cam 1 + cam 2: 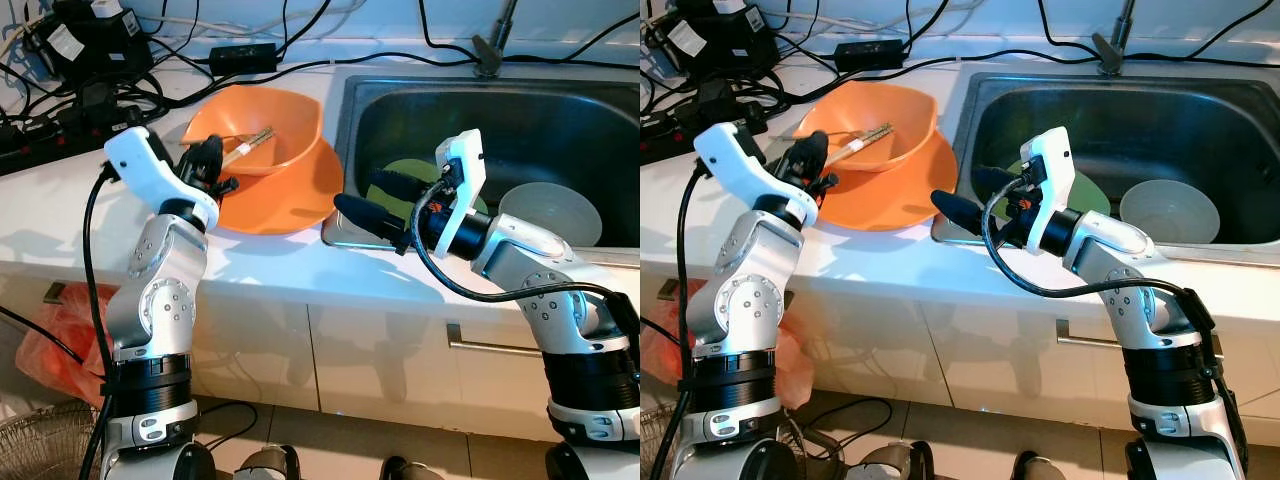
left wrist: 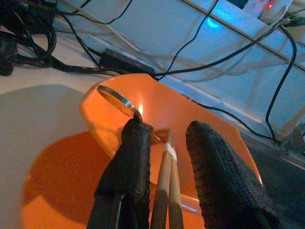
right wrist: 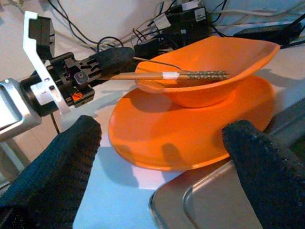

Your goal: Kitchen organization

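Observation:
An orange bowl (image 1: 268, 125) sits tilted on an orange plate (image 1: 290, 200) on the white counter, left of the sink. Wooden chopsticks (image 1: 247, 147) and a metal spoon (image 2: 116, 98) lie in the bowl. My left gripper (image 2: 167, 138) is at the bowl's left rim, open, with the chopsticks (image 2: 167, 191) running between its fingers; a small gap shows beside one finger. My right gripper (image 1: 358, 193) hovers over the sink's left rim (image 1: 340, 110), wide open and empty, pointing toward the plate (image 3: 162, 138).
In the steel sink lie a green plate (image 1: 405, 172) and a pale bowl (image 1: 550, 210). Black cables and power adapters (image 1: 90, 60) crowd the counter's back left. A faucet base (image 1: 489, 55) stands behind the sink. An orange bag (image 1: 65, 325) hangs at the cabinet front.

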`<state>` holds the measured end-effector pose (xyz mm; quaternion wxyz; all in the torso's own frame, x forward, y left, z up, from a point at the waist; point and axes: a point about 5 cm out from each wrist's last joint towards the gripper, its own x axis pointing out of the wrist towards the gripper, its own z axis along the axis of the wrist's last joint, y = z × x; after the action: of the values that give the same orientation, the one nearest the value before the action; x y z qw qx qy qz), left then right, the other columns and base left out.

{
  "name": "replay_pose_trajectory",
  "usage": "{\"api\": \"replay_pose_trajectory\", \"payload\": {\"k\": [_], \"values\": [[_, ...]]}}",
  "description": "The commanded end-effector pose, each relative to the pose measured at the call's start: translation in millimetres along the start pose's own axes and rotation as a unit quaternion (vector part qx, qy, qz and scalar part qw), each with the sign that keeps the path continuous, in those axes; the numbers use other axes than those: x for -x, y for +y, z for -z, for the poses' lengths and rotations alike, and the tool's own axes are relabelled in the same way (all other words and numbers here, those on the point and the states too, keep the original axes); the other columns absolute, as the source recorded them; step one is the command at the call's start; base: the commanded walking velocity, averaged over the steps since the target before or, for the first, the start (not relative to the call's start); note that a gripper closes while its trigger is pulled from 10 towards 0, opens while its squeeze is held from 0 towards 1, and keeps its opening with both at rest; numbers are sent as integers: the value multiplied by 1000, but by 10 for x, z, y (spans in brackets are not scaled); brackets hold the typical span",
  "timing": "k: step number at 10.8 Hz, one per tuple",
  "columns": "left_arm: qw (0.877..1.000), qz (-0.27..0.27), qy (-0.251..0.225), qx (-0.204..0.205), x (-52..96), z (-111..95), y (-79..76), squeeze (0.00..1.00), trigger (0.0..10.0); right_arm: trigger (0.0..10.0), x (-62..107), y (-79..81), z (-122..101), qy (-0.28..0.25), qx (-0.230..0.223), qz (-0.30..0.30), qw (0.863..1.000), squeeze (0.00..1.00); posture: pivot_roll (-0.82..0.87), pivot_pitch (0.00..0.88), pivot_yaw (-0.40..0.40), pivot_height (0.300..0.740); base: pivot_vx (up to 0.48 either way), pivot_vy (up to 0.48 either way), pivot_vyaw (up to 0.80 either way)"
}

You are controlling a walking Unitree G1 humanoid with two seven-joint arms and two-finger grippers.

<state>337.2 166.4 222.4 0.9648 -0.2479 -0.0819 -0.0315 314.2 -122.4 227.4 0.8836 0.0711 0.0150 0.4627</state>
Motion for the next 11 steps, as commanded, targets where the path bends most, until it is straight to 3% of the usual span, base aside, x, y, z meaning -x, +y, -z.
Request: {"api": "replay_pose_trajectory", "payload": {"k": [1, 2, 3, 11], "values": [[1000, 4, 2, -5, 14, -23, -2, 0, 10000, 10000, -7, -6, -35, -3, 10, 1, 1000, 0, 47, 123, 80, 740, 0, 0, 0], [1000, -2, 12, 4, 15, 7, 19, 0, 10000, 10000, -5, -10, -38, -3, 11, 1, 1000, 0, 45, 123, 78, 740, 0, 0, 0], [999, -3, 13, 39, 11, 12, 19, 0, 0, 10000, -5, -13, -41, -3, 11, 2, 1000, 0, 44, 123, 78, 740, 0, 0, 0], [987, 37, 23, 155, -20, -44, -130, 0, 0, 10000, -21, -33, -57, -5, 14, 3, 1000, 0, 46, 113, 77, 740, 0, 0, 0]]}}
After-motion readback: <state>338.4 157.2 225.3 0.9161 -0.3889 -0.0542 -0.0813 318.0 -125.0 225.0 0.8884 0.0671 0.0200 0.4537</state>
